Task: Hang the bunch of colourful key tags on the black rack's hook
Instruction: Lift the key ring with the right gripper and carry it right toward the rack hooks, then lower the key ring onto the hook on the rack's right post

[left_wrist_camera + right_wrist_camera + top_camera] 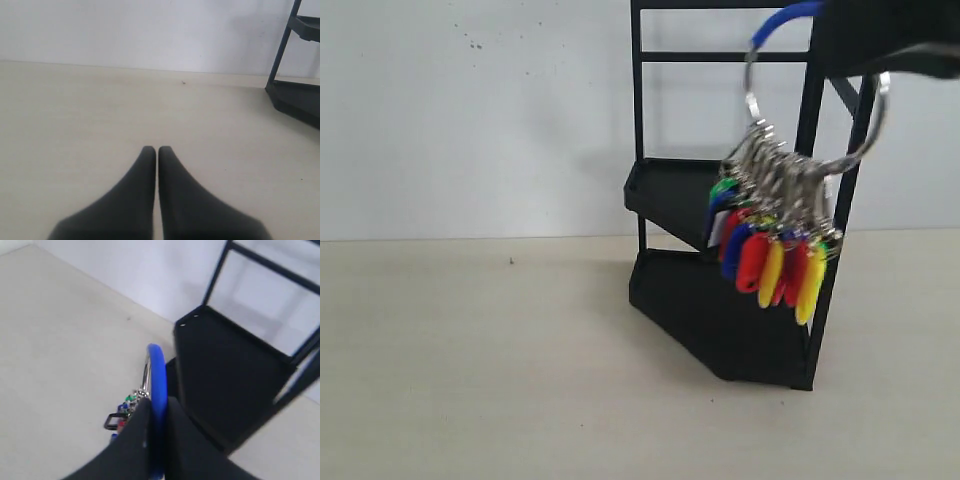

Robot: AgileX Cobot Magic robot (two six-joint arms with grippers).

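A pale bench [470,380] is seen running back to a white wall [470,110]. The black rack [720,320] is stood on it right of centre in the exterior view, with its two angular trays turned toward the left and its thin uprights and cross rails rising out of frame. The colourful key tag bunch [775,250] is held in the air in front of the rack's outer upright, about level with the upper tray. Its large ring is carried high, and the red, yellow, blue and green tags are hung in a cluster from its lower part. Whether the ring touches the upright cannot be told, since the top of that bar is covered in the exterior view by the blurred right gripper [159,405]. The jaws of that gripper are pinched on the ring's blue section. The left gripper [157,150] is held low over bare bench, well apart from the rack, with its jaws pressed together on nothing.
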